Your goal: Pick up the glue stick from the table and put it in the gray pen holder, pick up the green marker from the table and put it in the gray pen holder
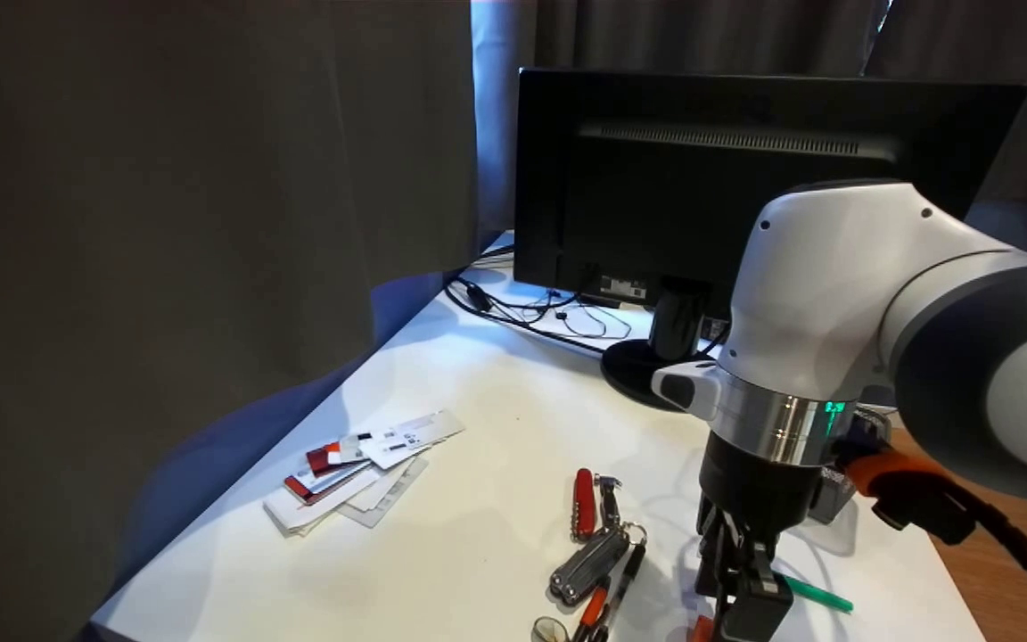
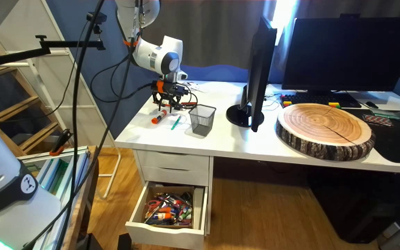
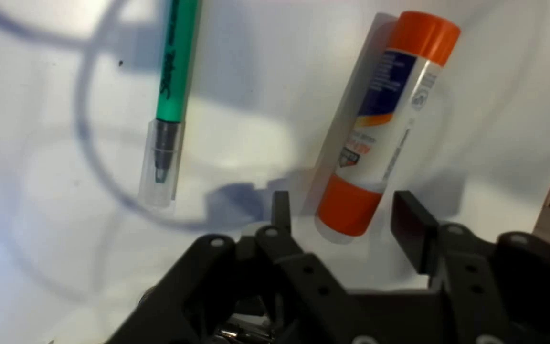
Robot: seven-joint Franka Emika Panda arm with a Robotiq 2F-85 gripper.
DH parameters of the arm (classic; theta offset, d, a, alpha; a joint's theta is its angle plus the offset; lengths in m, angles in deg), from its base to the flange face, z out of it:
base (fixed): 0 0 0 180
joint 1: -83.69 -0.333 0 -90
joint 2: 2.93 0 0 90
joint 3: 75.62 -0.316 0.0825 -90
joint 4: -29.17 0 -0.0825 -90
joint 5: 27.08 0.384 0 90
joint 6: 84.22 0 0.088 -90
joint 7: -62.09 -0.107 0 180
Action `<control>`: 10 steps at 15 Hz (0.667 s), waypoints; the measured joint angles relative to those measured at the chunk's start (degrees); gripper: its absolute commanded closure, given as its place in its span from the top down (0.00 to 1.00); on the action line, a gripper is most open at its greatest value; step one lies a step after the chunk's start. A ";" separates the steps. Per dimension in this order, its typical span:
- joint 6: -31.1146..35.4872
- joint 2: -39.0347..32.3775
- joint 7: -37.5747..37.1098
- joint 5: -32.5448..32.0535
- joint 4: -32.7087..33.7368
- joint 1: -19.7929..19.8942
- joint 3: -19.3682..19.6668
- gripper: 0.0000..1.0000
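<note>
Overlooking the white table. Pointing the gripper down with spread fingers. Noting the gray pen holder upright in an exterior view. Seeing the glue stick on the table, with an orange end between the fingers in the wrist view. Finding the green marker near it, capped.

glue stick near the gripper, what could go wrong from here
In the wrist view, the glue stick lies at a slant to the open gripper, so closing might twist or roll it. The fingers frame only one end, so it could tilt when lifted. The gray pen holder stands nearby; a low swing might knock it.
</note>
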 measured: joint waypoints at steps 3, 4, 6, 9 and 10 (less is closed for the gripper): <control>-0.46 -0.28 -0.13 -0.05 0.21 -0.24 0.27 1.00; -0.75 -0.35 -0.21 -0.06 0.25 -0.34 0.36 1.00; -1.40 -0.53 -0.33 -0.06 0.32 -0.48 0.50 1.00; -2.15 -0.73 -0.44 -0.06 0.36 -0.76 0.84 0.74; -2.28 -0.73 -0.55 -0.21 0.37 -0.92 1.05 0.66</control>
